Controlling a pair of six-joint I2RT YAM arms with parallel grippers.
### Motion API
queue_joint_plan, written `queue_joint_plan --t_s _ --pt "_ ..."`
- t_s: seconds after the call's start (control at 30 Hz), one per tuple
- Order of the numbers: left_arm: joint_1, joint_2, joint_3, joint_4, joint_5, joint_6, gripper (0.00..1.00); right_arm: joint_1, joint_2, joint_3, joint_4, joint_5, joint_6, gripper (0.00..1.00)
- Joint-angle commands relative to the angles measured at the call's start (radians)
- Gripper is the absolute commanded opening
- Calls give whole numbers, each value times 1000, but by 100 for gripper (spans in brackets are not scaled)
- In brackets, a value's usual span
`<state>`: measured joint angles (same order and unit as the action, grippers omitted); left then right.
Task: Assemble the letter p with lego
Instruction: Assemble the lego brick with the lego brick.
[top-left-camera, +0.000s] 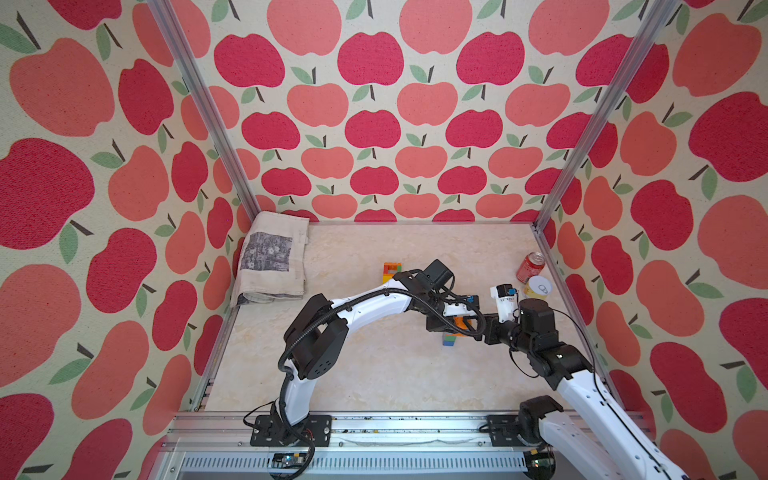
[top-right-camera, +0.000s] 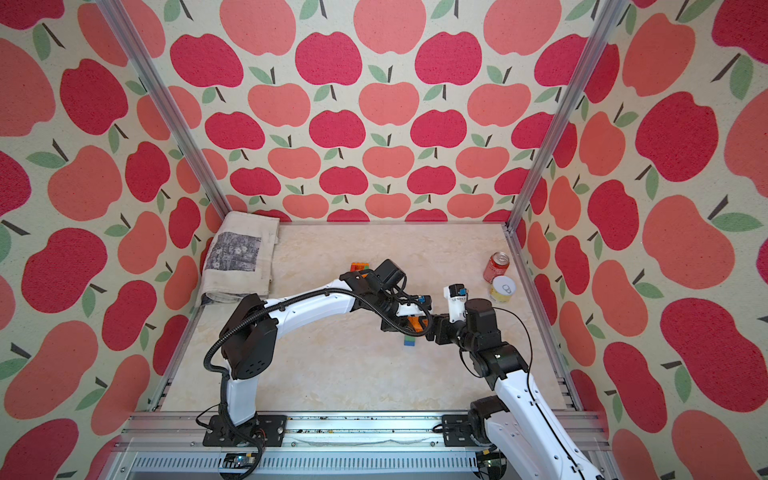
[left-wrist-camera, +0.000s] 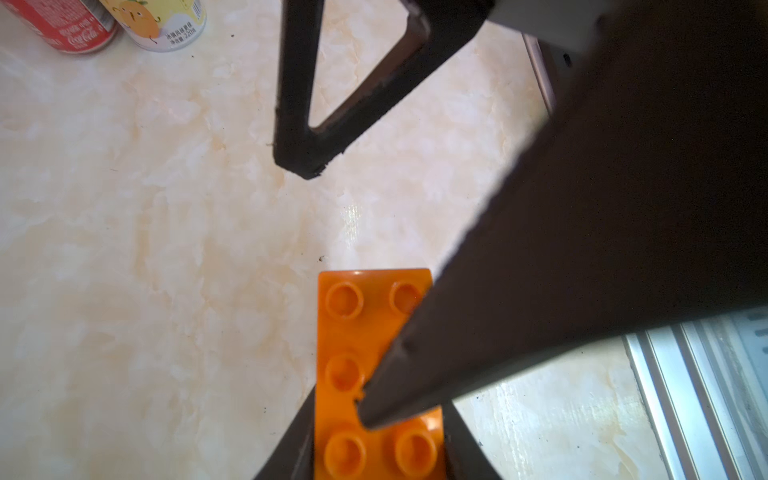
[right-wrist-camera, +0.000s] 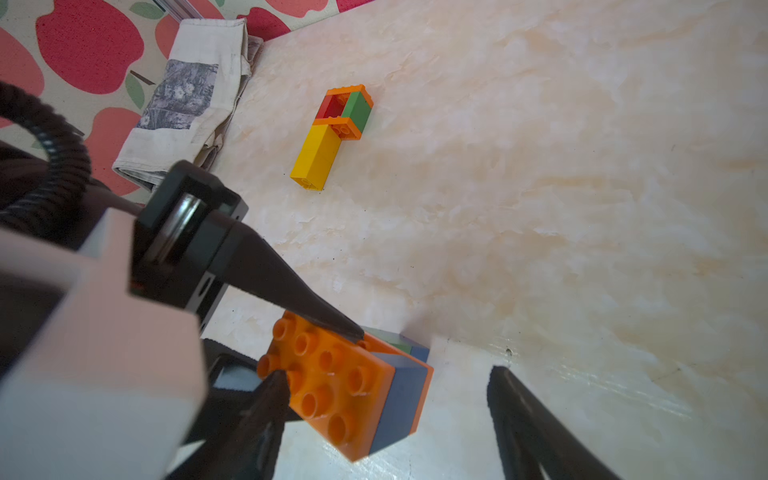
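Orange-topped lego stack (right-wrist-camera: 345, 395) pinched between left fingers (right-wrist-camera: 299, 299), right fingers (right-wrist-camera: 519, 415) spread astride it

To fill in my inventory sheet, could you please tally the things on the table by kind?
Lego clusters: 2, far cluster, near cluster
Cans: 2, red can, yellow can
Folded cloth: 1
Total: 5
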<state>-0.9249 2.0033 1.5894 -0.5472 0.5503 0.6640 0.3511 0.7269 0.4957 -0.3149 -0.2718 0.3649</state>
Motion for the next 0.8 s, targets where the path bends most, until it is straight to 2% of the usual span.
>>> queue_joint_plan --t_s 0.0,0.23,0.4,0.67,0.77 --pt "-11 48 -45 -136 -16 1 40 -6 5 -19 32 23 14 77" --pt "-11 25 -70 -78 -16 -18 43 -6 2 -40 37 25 15 74" --pt "-6 -14 -111 2 -16 -52 52 -6 -4 -46 41 15 19 72" --pt "13 -162 -264 304 9 -185 73 -6 4 -48 63 -5 35 72" --pt "20 -211 -347 419 22 -232 77 -6 8 -46 72 -14 39 72"
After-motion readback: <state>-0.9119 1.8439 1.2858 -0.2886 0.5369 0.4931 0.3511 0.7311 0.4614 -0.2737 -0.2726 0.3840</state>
